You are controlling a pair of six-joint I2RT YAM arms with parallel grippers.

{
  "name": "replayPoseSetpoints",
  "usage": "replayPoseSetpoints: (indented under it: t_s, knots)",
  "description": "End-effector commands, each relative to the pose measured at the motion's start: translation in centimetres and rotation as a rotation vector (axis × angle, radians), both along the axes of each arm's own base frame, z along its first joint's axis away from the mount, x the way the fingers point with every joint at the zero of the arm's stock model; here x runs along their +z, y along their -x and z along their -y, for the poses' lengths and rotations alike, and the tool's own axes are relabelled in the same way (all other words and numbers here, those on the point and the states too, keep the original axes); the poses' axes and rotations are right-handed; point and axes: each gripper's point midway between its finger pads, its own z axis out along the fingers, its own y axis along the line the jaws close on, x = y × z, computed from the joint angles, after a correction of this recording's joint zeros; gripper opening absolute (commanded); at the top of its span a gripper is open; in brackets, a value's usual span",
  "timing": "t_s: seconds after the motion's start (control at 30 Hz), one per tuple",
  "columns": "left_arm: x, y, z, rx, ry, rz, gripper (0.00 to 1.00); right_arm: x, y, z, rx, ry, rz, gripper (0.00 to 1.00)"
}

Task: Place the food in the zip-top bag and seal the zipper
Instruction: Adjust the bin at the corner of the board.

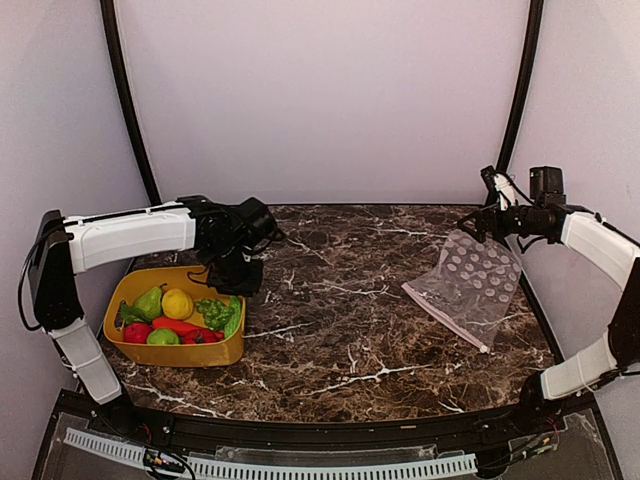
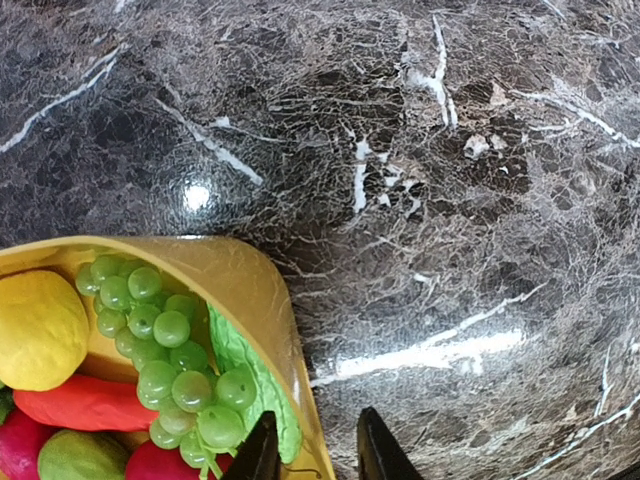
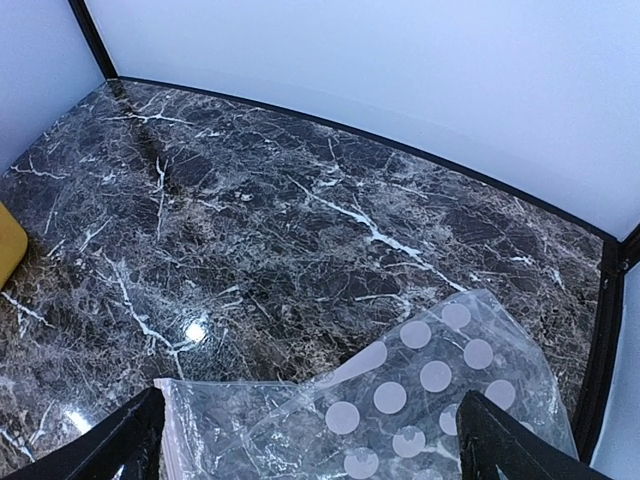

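Note:
The food lies in a yellow tub (image 1: pixel 120 300) at the left: pear (image 1: pixel 150 300), lemon (image 1: pixel 178 302), grapes (image 2: pixel 170 350), a leafy green (image 2: pixel 250 385), lime (image 1: pixel 162 337) and red pieces. My left gripper (image 2: pixel 318 415) straddles the tub's right wall. One finger is inside by the leafy green, the other outside, with a gap to the wall. The dotted zip-top bag (image 1: pixel 470 285) lies flat at the right, its zipper (image 1: pixel 445 320) along the near-left edge. My right gripper (image 3: pixel 310 400) hovers wide open over the bag (image 3: pixel 420 400), holding nothing.
Dark marble table (image 1: pixel 340 300) runs between tub and bag. Pale walls and black corner posts (image 1: pixel 520 90) enclose the back and sides. The bag sits close to the table's right edge.

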Motion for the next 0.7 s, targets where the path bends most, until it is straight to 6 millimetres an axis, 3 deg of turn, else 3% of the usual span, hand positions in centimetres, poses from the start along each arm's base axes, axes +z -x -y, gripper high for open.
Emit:
replayPoseSetpoints:
  t_s: [0.0, 0.23, 0.4, 0.53, 0.67]
  knots:
    - [0.5, 0.0, 0.7, -0.015, 0.003, -0.017, 0.19, 0.1, 0.9, -0.6, 0.028, -0.006, 0.001, 0.99]
    - [1.1, -1.1, 4.3, -0.141, 0.029, 0.019, 0.09, 0.0, 0.7, -0.6, 0.026, -0.004, 0.001, 0.99]
    - [1.9, -0.8, 9.4, -0.351, 0.046, 0.064, 0.05, 0.0, 0.7, -0.4, 0.022, 0.001, 0.004, 0.99]
    - [2.0, 0.6, 12.8, -0.530, 0.029, 0.092, 0.02, -0.2, 0.7, -0.5, 0.026, -0.001, 0.001, 0.99]
    - [1.6, 3.7, 15.1, -0.728, -0.019, 0.088, 0.02, -0.3, 0.8, -0.6, 0.028, -0.004, -0.001, 0.99]
